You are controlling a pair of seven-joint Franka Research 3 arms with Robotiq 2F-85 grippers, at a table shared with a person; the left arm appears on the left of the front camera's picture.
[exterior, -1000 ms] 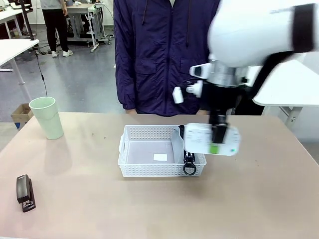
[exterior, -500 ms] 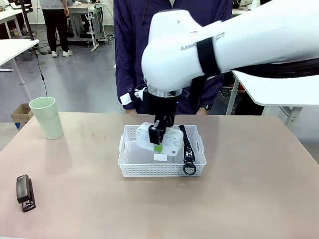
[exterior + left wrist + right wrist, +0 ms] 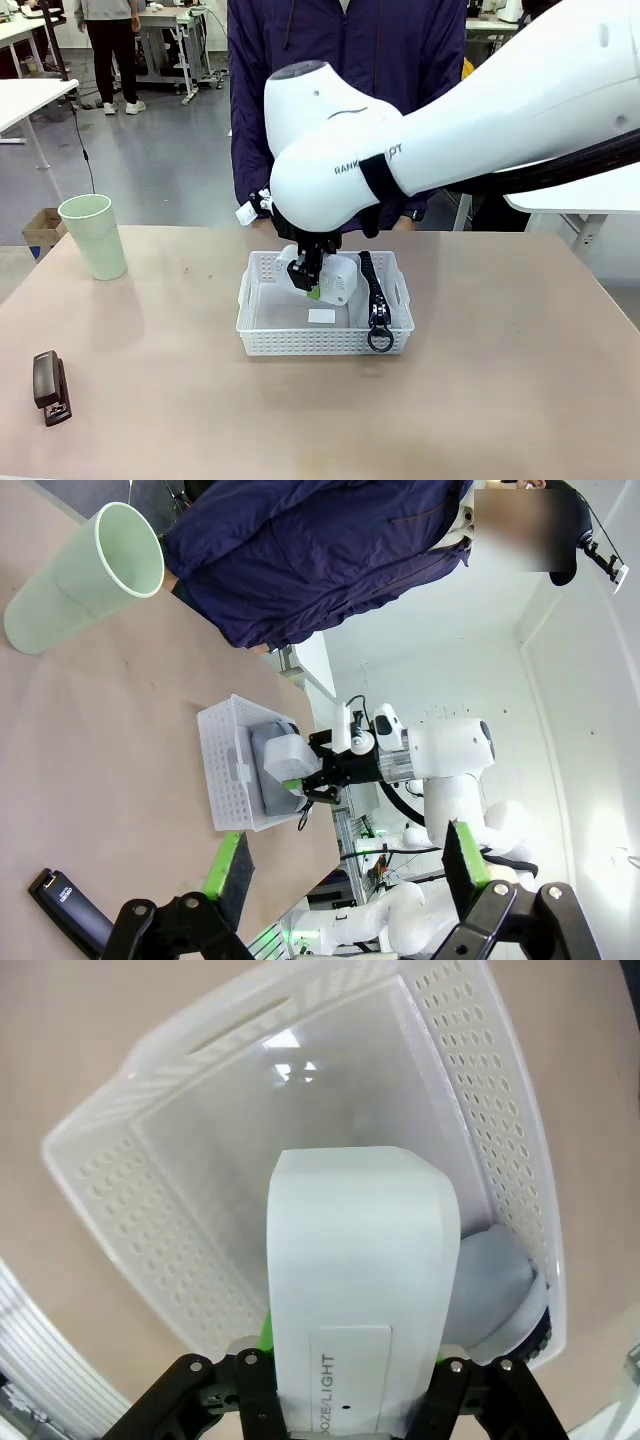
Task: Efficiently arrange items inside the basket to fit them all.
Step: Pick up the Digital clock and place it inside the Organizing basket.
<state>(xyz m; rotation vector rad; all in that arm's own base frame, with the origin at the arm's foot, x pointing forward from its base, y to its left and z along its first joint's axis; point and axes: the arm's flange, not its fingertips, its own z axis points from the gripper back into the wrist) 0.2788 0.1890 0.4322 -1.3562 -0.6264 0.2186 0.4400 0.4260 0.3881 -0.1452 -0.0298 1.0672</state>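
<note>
Right gripper [image 3: 314, 284] clamps the white box [image 3: 338, 279] over the basket [image 3: 300, 341].

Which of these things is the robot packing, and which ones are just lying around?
For the job: the white basket, the white box in the right gripper, the grey pouch inside the basket.
Just lying about: the green cup and the black stapler out on the table, the cardboard box on the floor, the white side table.

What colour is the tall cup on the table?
Pale green. The tall cup shows best in the left wrist view.
</note>
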